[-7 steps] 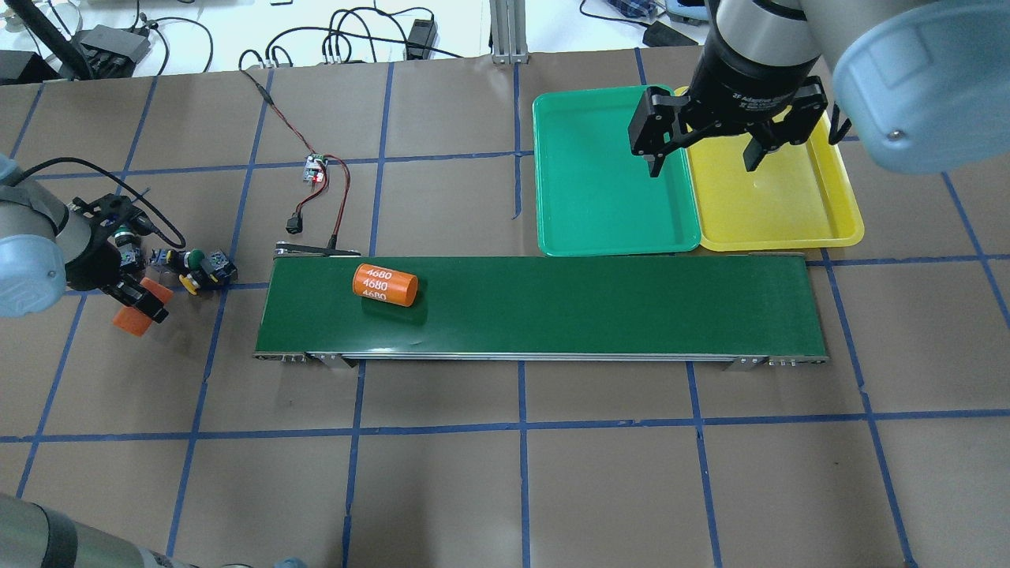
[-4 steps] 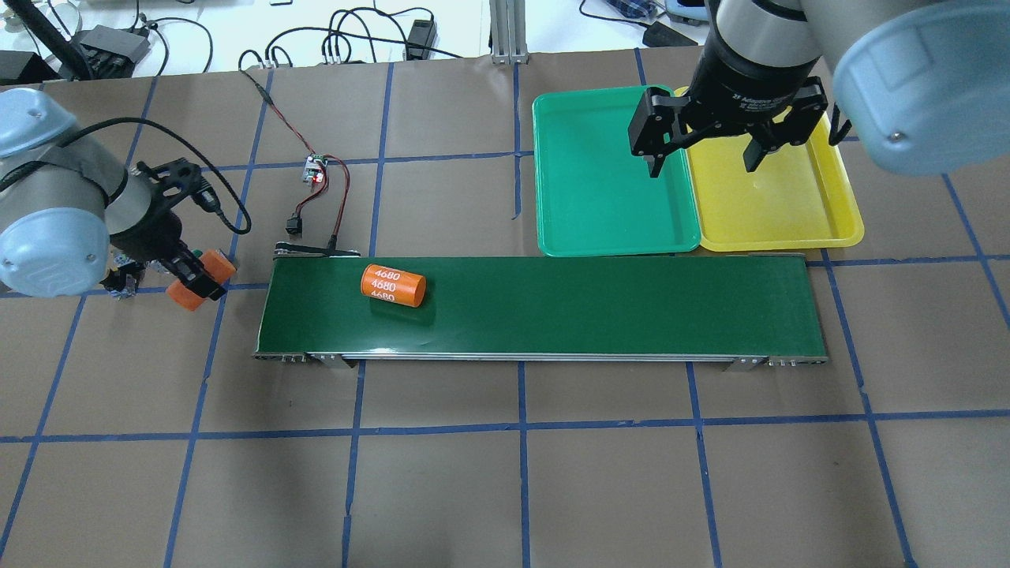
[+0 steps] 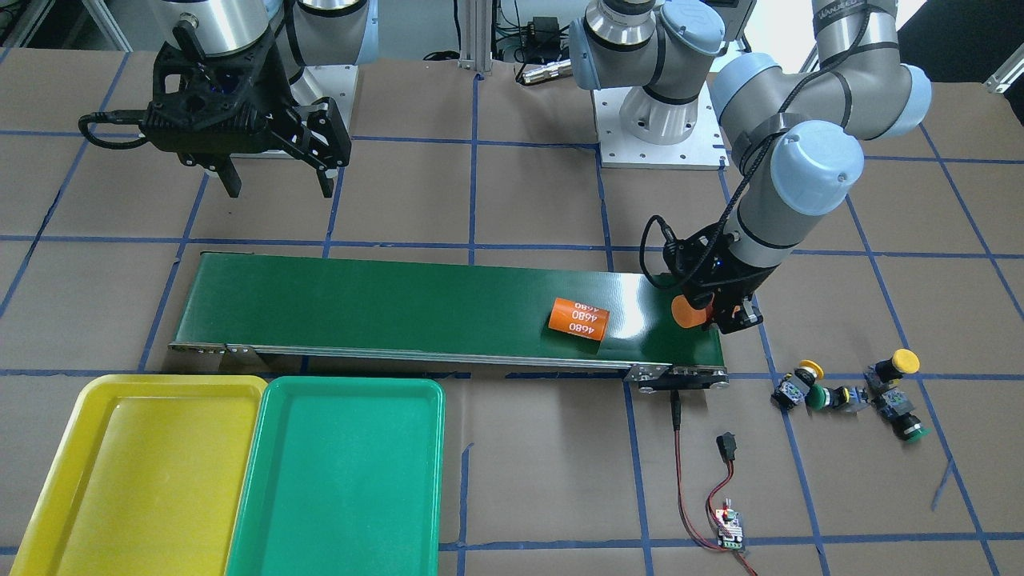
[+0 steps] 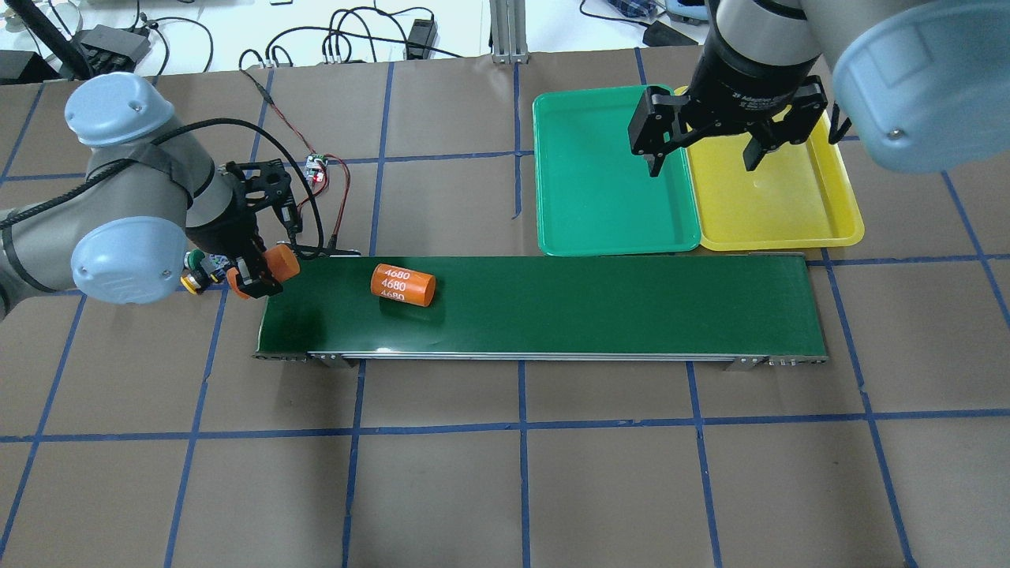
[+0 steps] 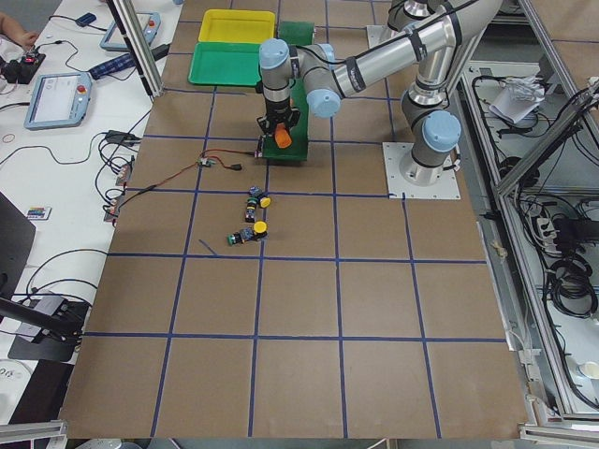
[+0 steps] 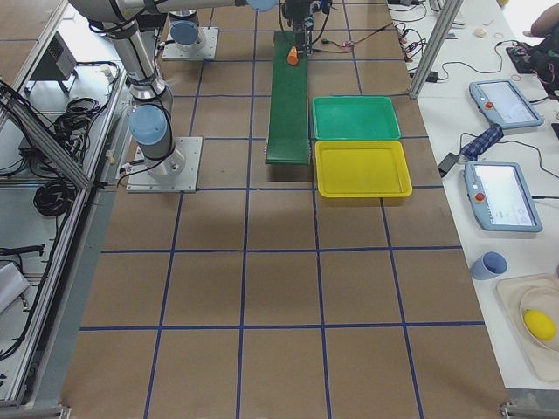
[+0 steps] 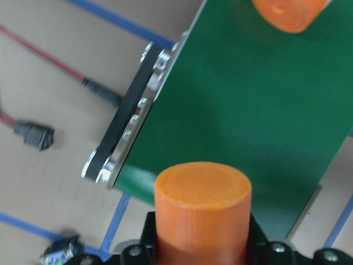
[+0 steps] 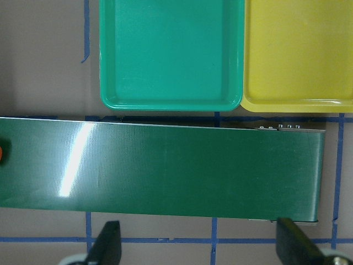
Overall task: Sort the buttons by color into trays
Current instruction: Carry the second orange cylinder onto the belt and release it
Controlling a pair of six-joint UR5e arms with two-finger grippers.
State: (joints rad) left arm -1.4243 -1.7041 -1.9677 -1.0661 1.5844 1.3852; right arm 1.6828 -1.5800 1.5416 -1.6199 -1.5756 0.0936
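Note:
My left gripper (image 4: 256, 276) is shut on an orange cylinder (image 4: 282, 260) and holds it over the left end of the conveyor belt (image 4: 592, 308); the cylinder is at the bottom of the left wrist view (image 7: 203, 204). The buttons lie in a loose group on the table past that belt end: a yellow one (image 3: 810, 369), a green one (image 3: 816, 398), a second yellow (image 3: 905, 362) and a second green (image 3: 912, 432). In the overhead view my left arm hides most of them. My right gripper (image 4: 701, 162) is open and empty high above the right half of the belt. Both trays are bare.
A second orange cylinder (image 4: 403, 285) marked 4680 lies on its side on the belt, right of my left gripper. A small circuit board (image 4: 316, 168) with red and black wires lies behind the belt's left end.
My left arm has swung right with the orange cylinder, from beside the buttons to the belt's left end. The cylinder on the belt has shifted slightly right. The right arm has not moved.

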